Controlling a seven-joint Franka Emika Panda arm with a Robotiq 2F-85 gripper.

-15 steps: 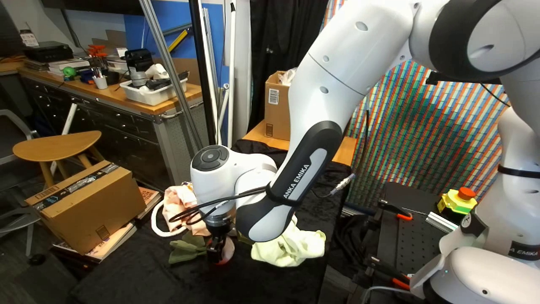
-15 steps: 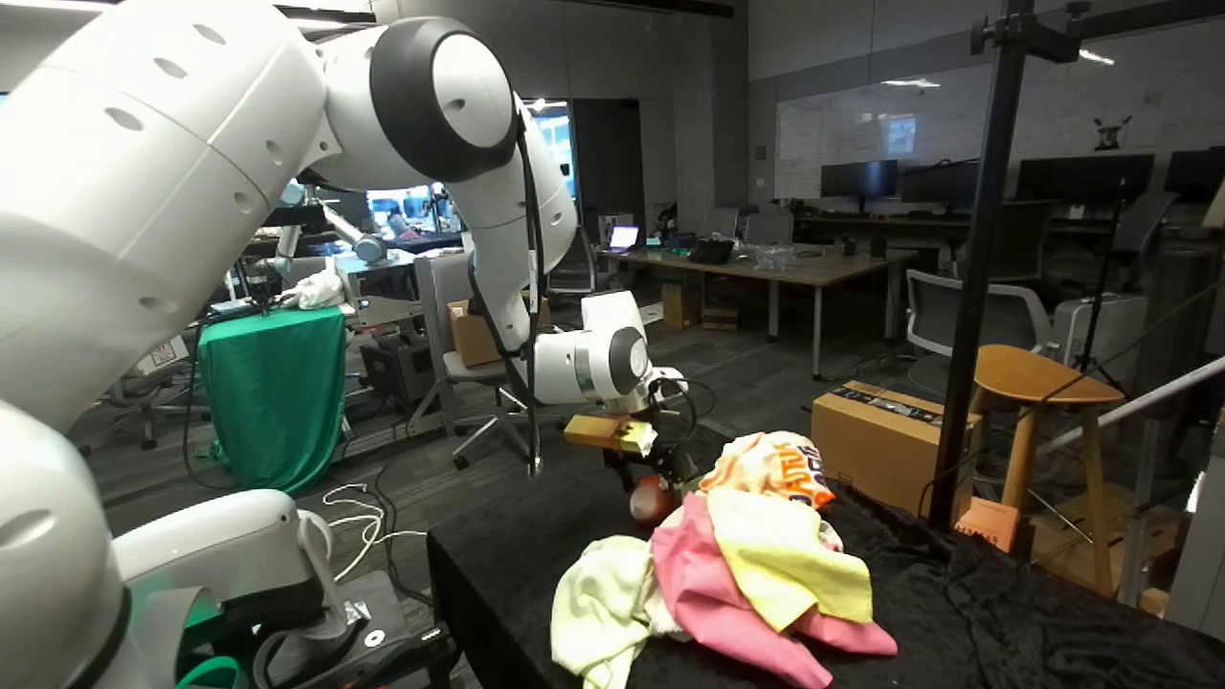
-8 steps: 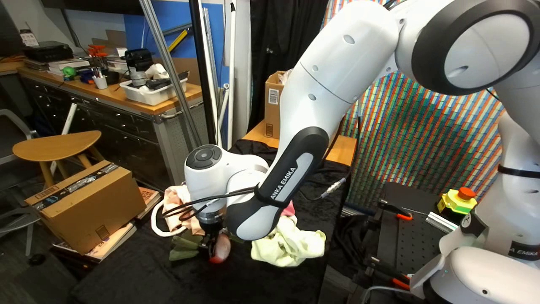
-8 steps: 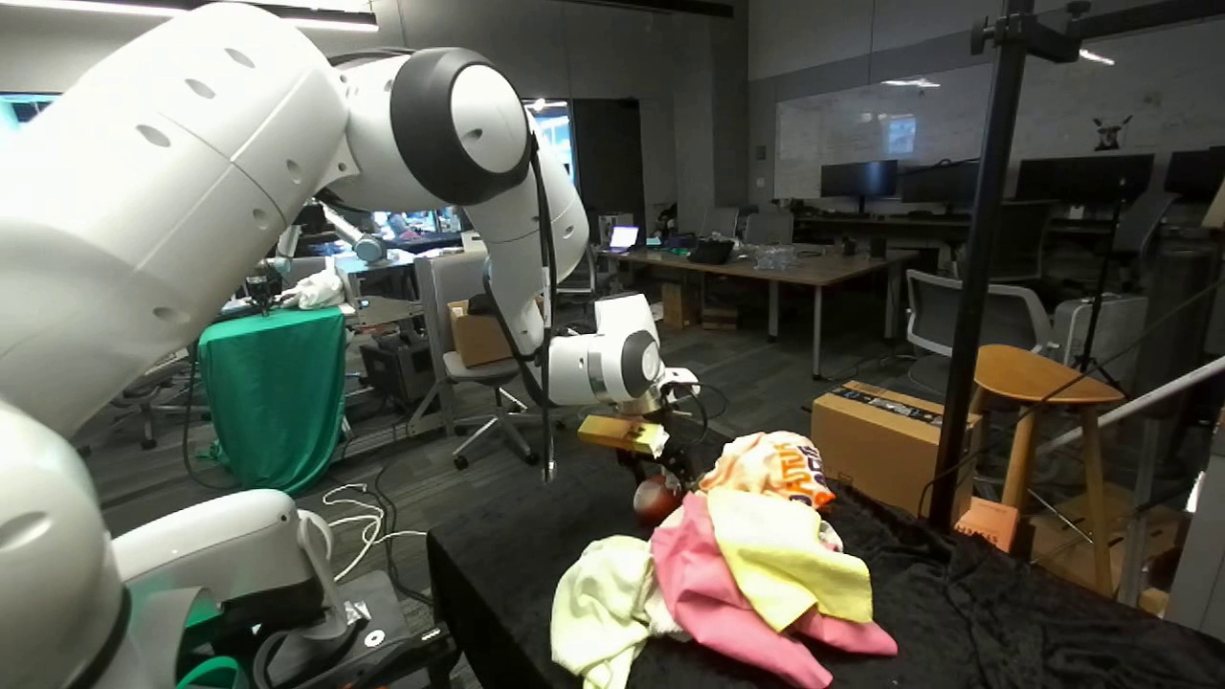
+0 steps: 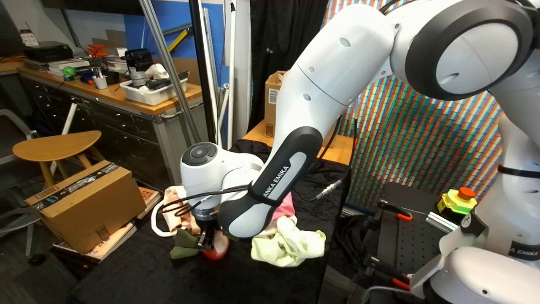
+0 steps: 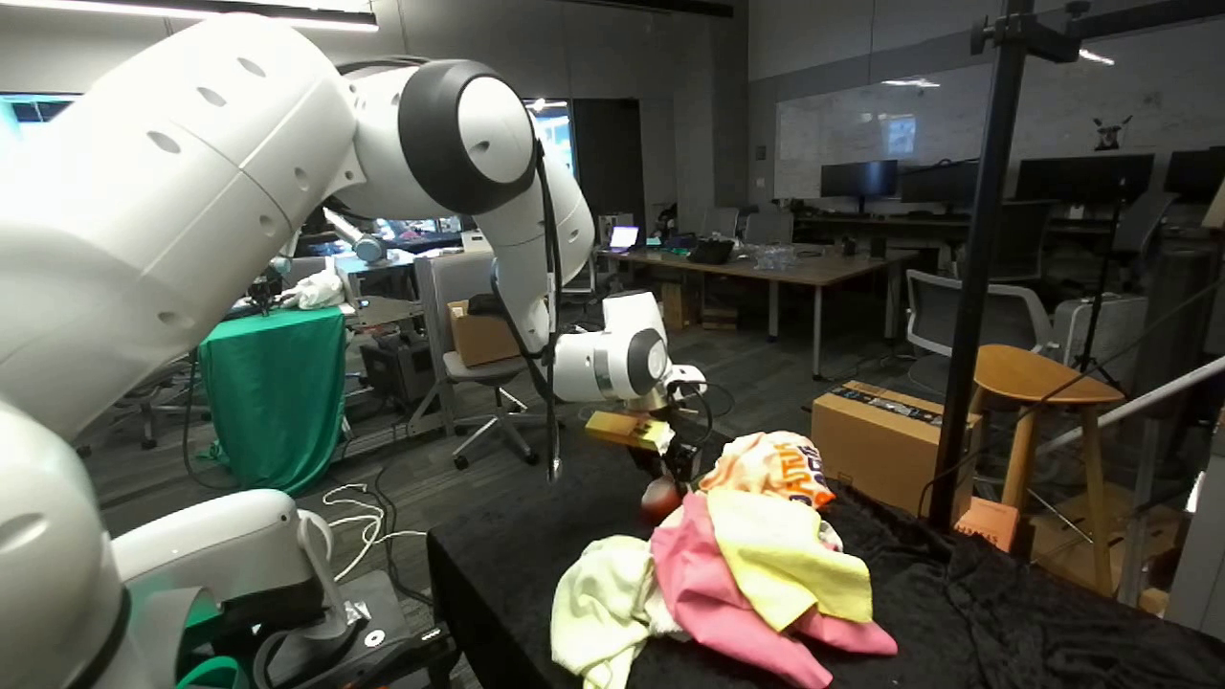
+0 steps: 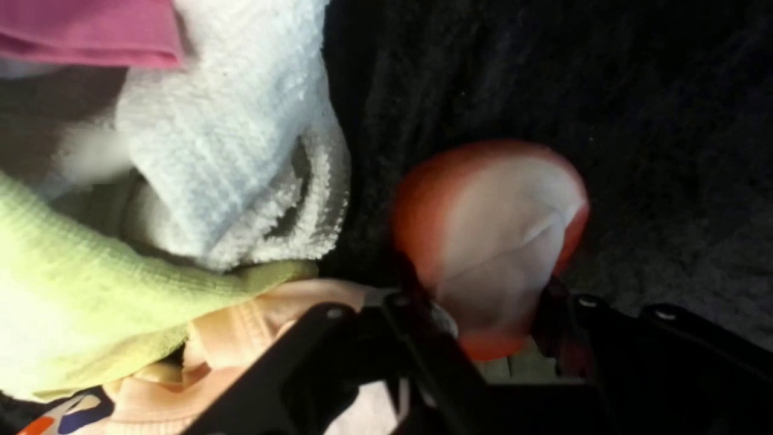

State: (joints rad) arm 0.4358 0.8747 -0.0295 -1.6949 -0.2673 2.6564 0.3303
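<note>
The pincer (image 7: 483, 287) has its jaws partly apart, astride one ball (image 7: 495, 223) just to 3 o'clock of the wrist view's centre; whether it grips, I cannot tell. From the ball, one white towel (image 7: 241, 121) and one pink cloth (image 7: 84, 30) lie towards 10 o'clock, one yellow cloth (image 7: 90, 314) towards 9, one peach cloth (image 7: 229, 338) towards 8.

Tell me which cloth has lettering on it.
The peach cloth behind the yellow cloth in an exterior view: it shows orange letters; the yellow one, pink cloth and light green cloth look plain.
</note>
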